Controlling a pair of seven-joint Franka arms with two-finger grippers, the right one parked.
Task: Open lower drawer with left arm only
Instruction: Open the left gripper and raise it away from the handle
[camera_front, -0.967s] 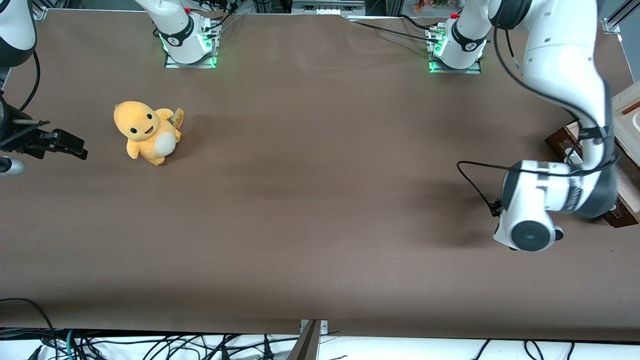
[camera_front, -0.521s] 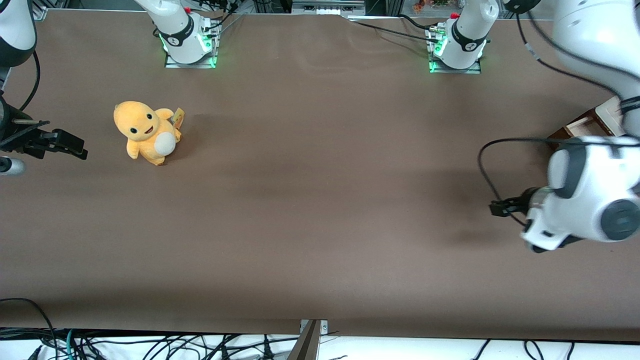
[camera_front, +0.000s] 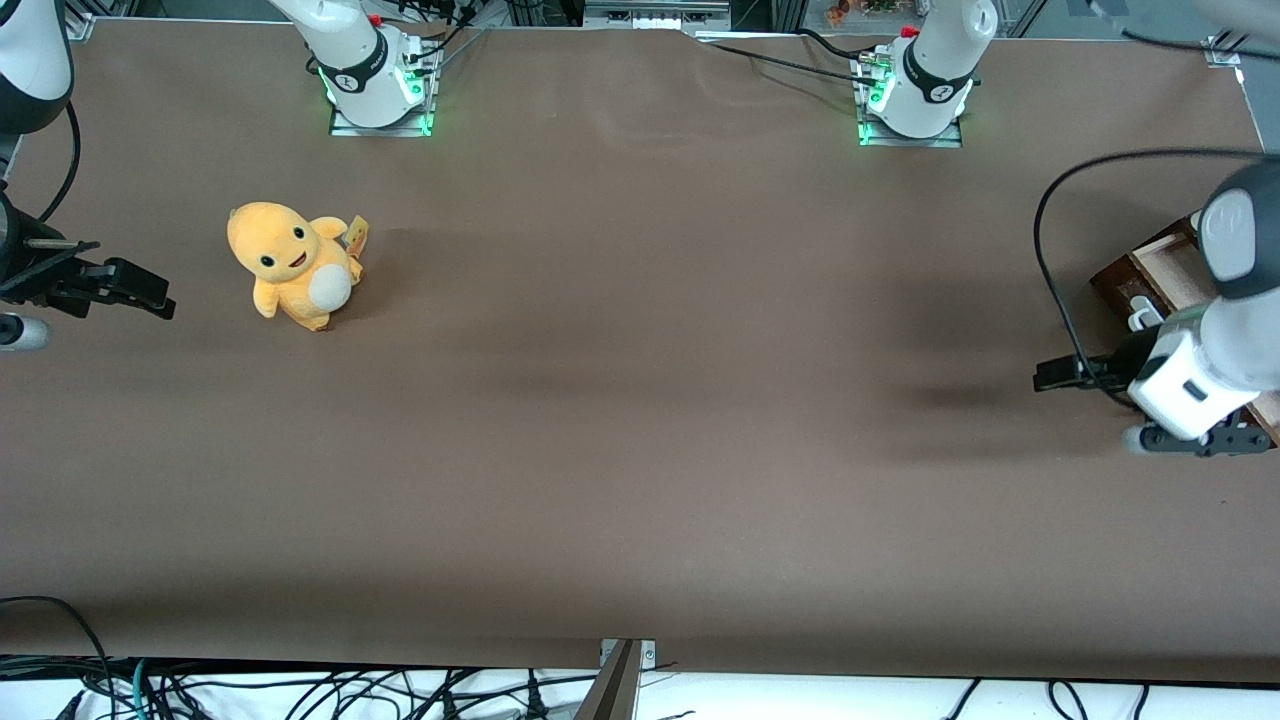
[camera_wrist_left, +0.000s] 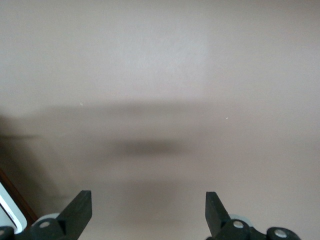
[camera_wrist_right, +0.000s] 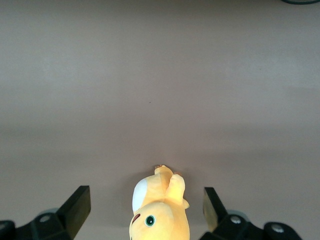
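The lower drawer (camera_front: 1118, 283) stands at the working arm's end of the table, with its dark reddish-brown front, white bar handle (camera_front: 1141, 316) and pale beige inside (camera_front: 1183, 272) in the front view. My left arm's white hand (camera_front: 1188, 388) hangs just nearer the front camera than the handle. Its gripper (camera_front: 1195, 441) is high over the table beside the drawer front. In the left wrist view the gripper (camera_wrist_left: 146, 205) is open and empty over bare brown table. A sliver of the drawer's brown front (camera_wrist_left: 15, 199) shows beside one fingertip (camera_wrist_left: 80, 201).
A yellow plush toy (camera_front: 295, 265) sits toward the parked arm's end of the table and also shows in the right wrist view (camera_wrist_right: 160, 212). Two arm bases (camera_front: 912, 90) stand along the table edge farthest from the front camera. A black cable (camera_front: 1050, 260) loops from the left arm.
The left arm has swung toward the table's end and lifted off the drawer, so the drawer's front and beige inside now show. The hand has turned and come beside the handle.
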